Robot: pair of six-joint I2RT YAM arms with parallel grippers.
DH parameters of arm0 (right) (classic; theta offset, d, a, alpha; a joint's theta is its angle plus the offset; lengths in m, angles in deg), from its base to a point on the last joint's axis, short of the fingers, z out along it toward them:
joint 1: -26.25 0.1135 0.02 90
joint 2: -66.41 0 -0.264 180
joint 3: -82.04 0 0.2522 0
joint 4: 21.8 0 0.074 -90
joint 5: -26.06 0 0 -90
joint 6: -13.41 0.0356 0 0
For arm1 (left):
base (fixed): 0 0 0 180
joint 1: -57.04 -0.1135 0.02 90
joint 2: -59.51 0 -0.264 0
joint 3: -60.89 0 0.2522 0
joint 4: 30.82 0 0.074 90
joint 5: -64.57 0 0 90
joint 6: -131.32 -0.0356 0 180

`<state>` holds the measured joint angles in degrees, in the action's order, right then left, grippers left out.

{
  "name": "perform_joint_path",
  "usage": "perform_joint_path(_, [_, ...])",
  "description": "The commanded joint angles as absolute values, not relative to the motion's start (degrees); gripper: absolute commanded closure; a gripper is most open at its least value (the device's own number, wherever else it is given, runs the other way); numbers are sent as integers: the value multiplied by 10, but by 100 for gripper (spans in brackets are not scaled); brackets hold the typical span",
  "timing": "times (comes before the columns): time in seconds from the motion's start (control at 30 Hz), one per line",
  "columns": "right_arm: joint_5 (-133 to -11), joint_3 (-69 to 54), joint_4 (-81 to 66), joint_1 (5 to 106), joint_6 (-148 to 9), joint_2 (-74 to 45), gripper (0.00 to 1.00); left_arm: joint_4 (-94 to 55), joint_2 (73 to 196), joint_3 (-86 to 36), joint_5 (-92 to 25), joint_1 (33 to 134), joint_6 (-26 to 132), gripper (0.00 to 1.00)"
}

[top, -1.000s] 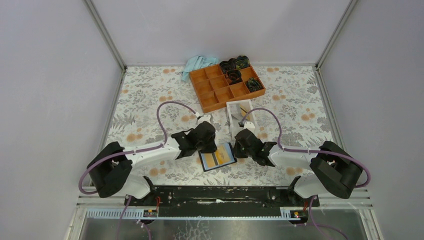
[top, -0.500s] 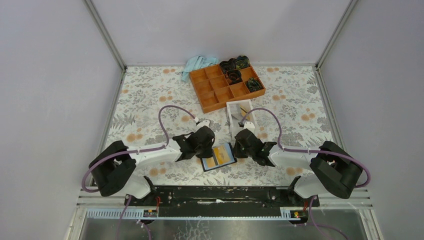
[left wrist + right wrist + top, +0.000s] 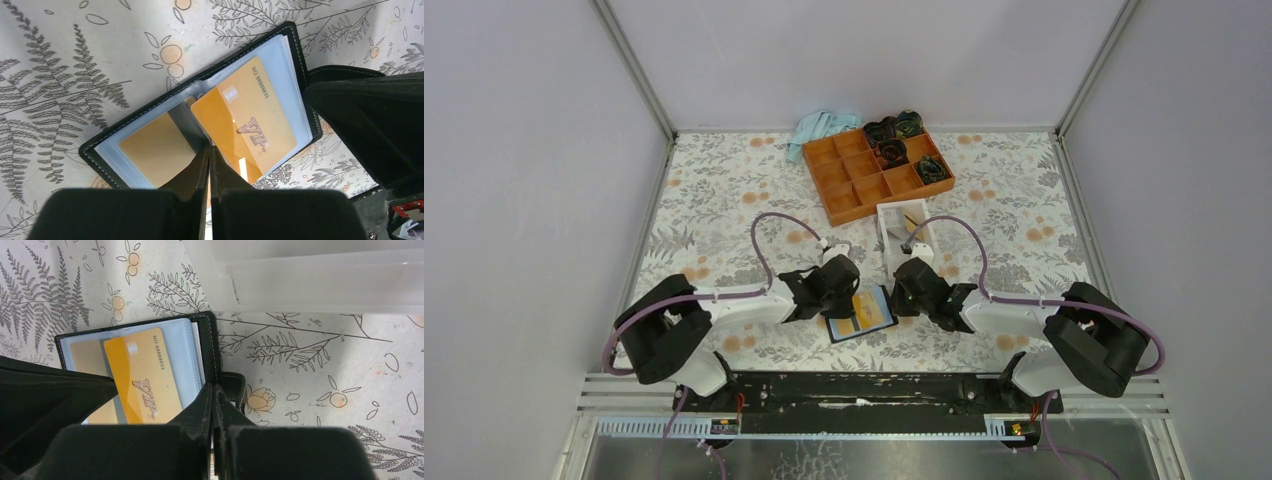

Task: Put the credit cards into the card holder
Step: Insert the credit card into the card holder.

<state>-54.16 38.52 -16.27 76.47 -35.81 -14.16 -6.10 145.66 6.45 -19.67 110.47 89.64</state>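
at the open card holder (image 3: 287,60) — left gripper (image 3: 210,156) and right gripper (image 3: 214,392) both pinched closed.

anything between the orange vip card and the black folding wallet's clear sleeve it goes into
Nothing visible: the orange VIP card lies partly inside the black wallet's clear sleeve, shut left gripper at its edge.

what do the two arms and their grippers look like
Both arms match: the left arm and right arm have white links between bulky black joints, each with a purple cable looping to the wrist. The left gripper and right gripper are matte black, tapering to a narrow edge.
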Motion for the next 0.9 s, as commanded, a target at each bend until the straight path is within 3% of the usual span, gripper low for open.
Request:
perform_joint_path(0.0, [-549,389,-130,767,-367,-164,100,-87,1479,44,-197,1113,898,96])
perform_joint_path(0.87, [-545,394,-130,767,-364,-156,100,-96,1513,4,-199,1122,894,96])
